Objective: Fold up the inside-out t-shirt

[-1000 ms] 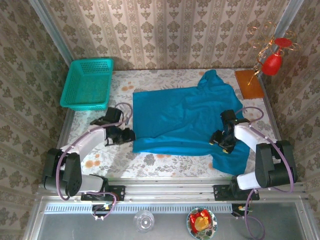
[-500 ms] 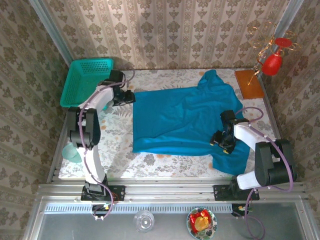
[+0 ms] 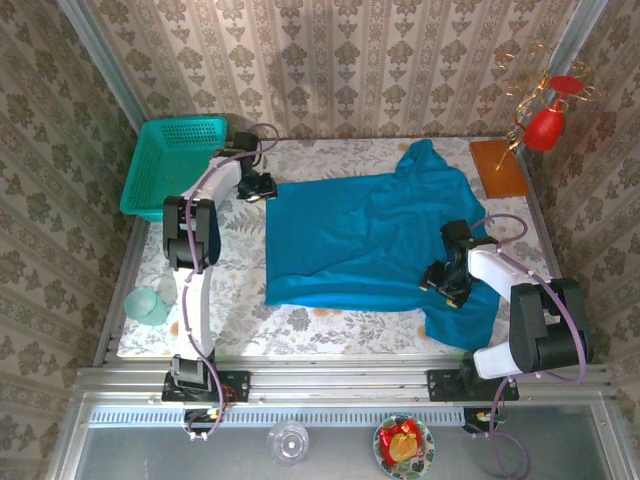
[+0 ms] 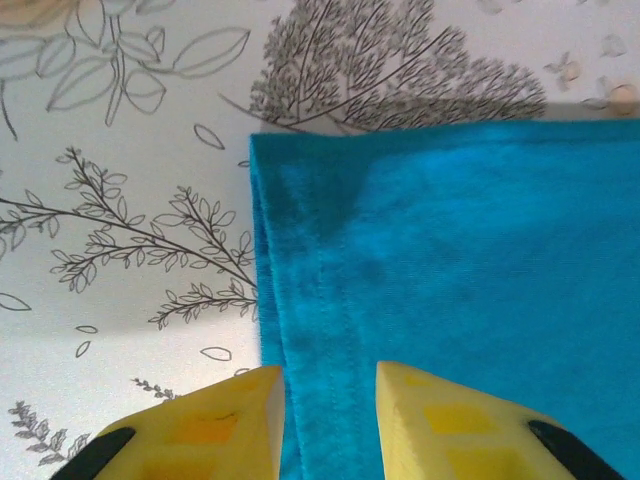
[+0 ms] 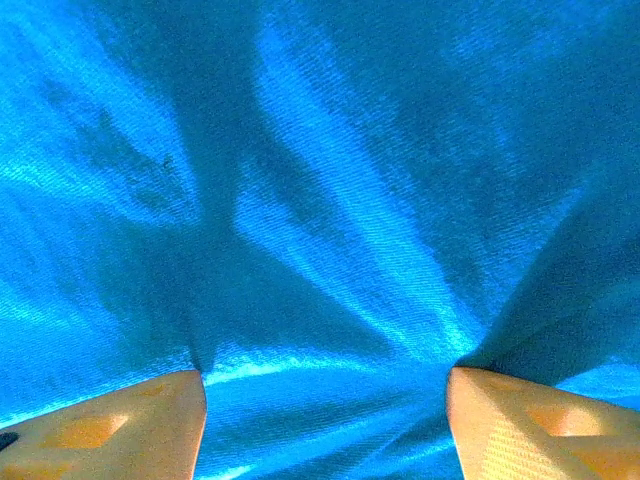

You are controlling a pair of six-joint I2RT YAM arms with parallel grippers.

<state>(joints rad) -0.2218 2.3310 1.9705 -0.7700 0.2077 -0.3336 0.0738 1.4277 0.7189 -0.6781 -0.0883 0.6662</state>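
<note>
The teal-blue t-shirt (image 3: 360, 235) lies spread flat across the middle of the flowered table, with one part hanging toward the near right. My left arm reaches far out, and its gripper (image 3: 262, 187) sits at the shirt's far left corner. In the left wrist view the yellow fingers (image 4: 330, 420) stand a little apart, straddling the stitched hem (image 4: 310, 300); one tip is beside the cloth edge, the other on the shirt. My right gripper (image 3: 436, 282) rests on the shirt's right side. Its fingers (image 5: 325, 420) are spread wide over wrinkled cloth (image 5: 330, 200).
A teal mesh basket (image 3: 175, 165) stands at the far left corner, close to my left arm. An orange board (image 3: 497, 167) and a red bottle (image 3: 548, 122) are at the far right. A pale green cup (image 3: 147, 305) sits near the table's left edge.
My left arm has swung from the shirt's near left corner out to its far left corner. The shirt has kept its shape. My right arm has not moved.
</note>
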